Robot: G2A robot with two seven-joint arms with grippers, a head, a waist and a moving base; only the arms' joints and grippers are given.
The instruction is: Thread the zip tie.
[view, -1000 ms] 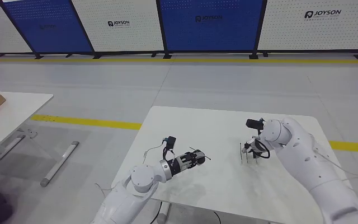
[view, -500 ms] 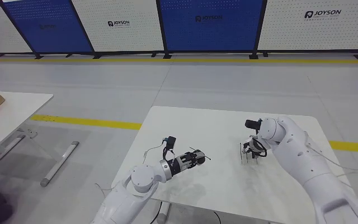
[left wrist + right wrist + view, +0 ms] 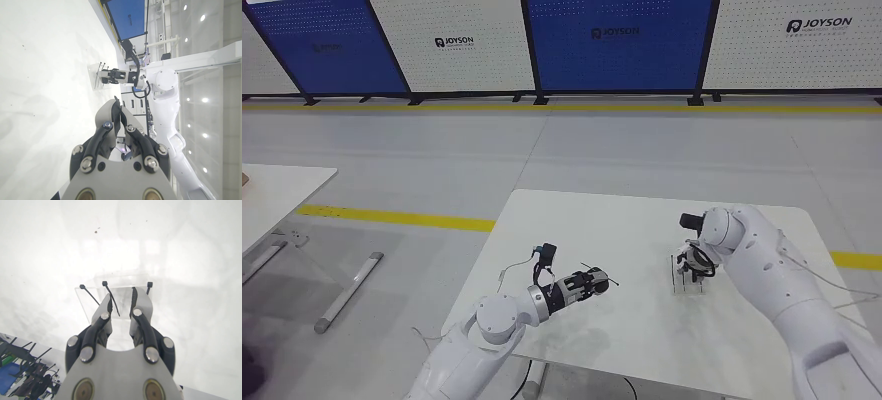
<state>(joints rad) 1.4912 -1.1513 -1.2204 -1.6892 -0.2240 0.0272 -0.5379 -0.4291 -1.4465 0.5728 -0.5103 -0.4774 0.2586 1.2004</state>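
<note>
A clear acrylic block (image 3: 88, 298) stands on the white table (image 3: 642, 230) with three black zip ties (image 3: 111, 298) stuck upright in it; it also appears as the block (image 3: 682, 275) in the top view. My right gripper (image 3: 121, 294) is open over the block, its fingers (image 3: 135, 296) straddling the middle tie without clamping it. It shows farther off as the right gripper (image 3: 103, 76). My left gripper (image 3: 117, 103) is near the table's front left, shut on a thin black zip tie (image 3: 610, 280) that pokes out on both sides of its tips (image 3: 594, 284).
A second white table (image 3: 282, 190) stands off to the left across open floor. Blue and white panels (image 3: 622, 45) line the back. The white tabletop between the two arms is bare.
The right arm has shifted slightly, bringing its gripper a little closer in over the block. The left arm and its zip tie have stayed put.
</note>
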